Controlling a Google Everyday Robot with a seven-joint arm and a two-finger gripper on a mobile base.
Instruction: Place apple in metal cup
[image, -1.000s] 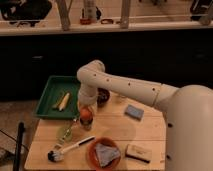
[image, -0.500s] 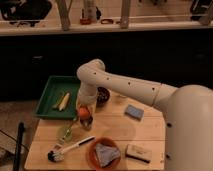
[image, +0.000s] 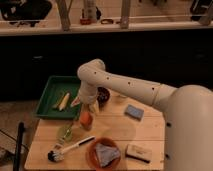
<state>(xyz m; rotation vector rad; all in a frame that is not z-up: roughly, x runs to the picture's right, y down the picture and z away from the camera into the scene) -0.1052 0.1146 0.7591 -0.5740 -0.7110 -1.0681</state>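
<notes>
Wooden slats of the pale bench (image: 145, 131) filled the lower part of the view, with a dark cabinet front and a light counter behind it. Over the bench's left-middle, the white arm's jaws (image: 87, 107) pointed straight down and stood spread open, holding nothing. Directly below them, touching or nearly so, sat the small round orange-red apple (image: 86, 119); it seemed to rest on the small grey metal cup, which could not be made out beneath it. Just behind the jaws stood a dark round bowl (image: 103, 94). To the left lay a green rectangular tray (image: 48, 97) holding a pale yellow item. Nearer the front edge were a translucent green object (image: 64, 132), a black-headed white-handled brush (image: 71, 149), and an orange round plate (image: 91, 154) carrying a grey cloth. To the right lay a blue sponge (image: 133, 112) and a tan block (image: 137, 152).
</notes>
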